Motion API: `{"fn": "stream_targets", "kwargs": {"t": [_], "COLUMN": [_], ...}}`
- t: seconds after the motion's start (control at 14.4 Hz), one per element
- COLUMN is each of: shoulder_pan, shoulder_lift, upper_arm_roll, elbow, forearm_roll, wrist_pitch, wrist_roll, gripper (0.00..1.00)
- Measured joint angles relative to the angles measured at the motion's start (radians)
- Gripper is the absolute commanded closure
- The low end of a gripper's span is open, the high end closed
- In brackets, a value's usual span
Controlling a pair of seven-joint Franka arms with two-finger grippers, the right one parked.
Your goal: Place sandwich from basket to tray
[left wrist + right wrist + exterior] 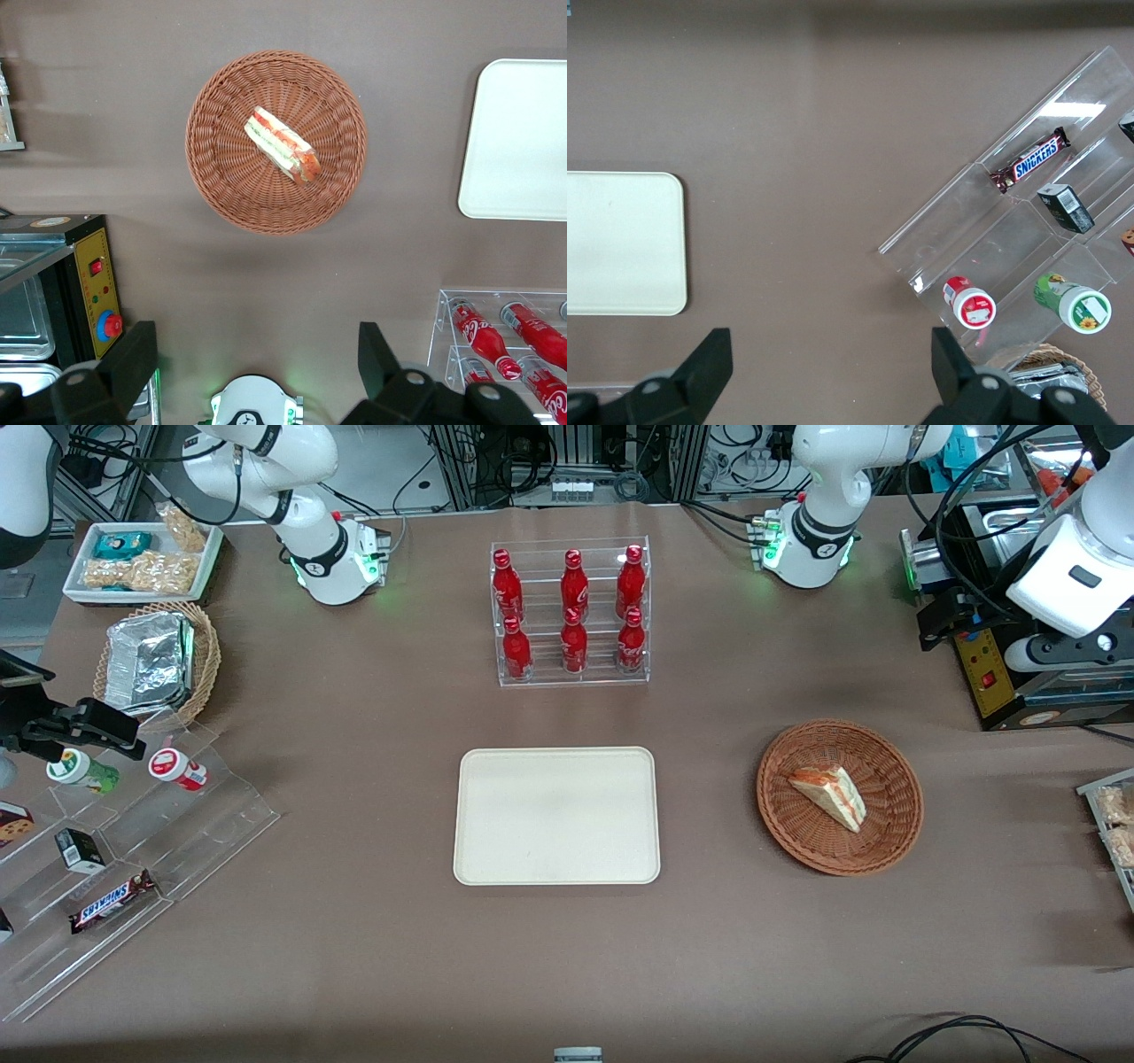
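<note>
The sandwich (pixel 828 795), a white bread wedge with orange-red and green filling, lies in the round reddish-brown wicker basket (pixel 895 766). Both also show in the left wrist view: the sandwich (pixel 282 144) in the basket (pixel 221 177). The cream-white tray (pixel 556 815) lies flat beside the basket, toward the parked arm's end, with nothing on it; its edge shows in the left wrist view (pixel 518 142). My left gripper (pixel 941 615) hangs high above the table, farther from the front camera than the basket. It is open wide and empty (pixel 257 359).
A clear rack of red bottles (pixel 571 615) stands farther from the front camera than the tray. A black box with a yellow panel (pixel 992 673) sits under the gripper. A paler basket of foil packs (pixel 155 660) and a clear snack stand (pixel 133 841) lie toward the parked arm's end.
</note>
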Motion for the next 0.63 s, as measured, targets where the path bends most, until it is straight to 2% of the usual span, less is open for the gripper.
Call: {"fn": "stream_targets", "kwargs": {"t": [0.63], "shoulder_pan": [0.028], "shoulder_lift": [0.008], "upper_arm_roll": [0.001], "elbow": [-0.005], "forearm_roll": [0.001], "wrist_pitch": [-0.002], "wrist_roll": [-0.002], "gripper": [0.0]}}
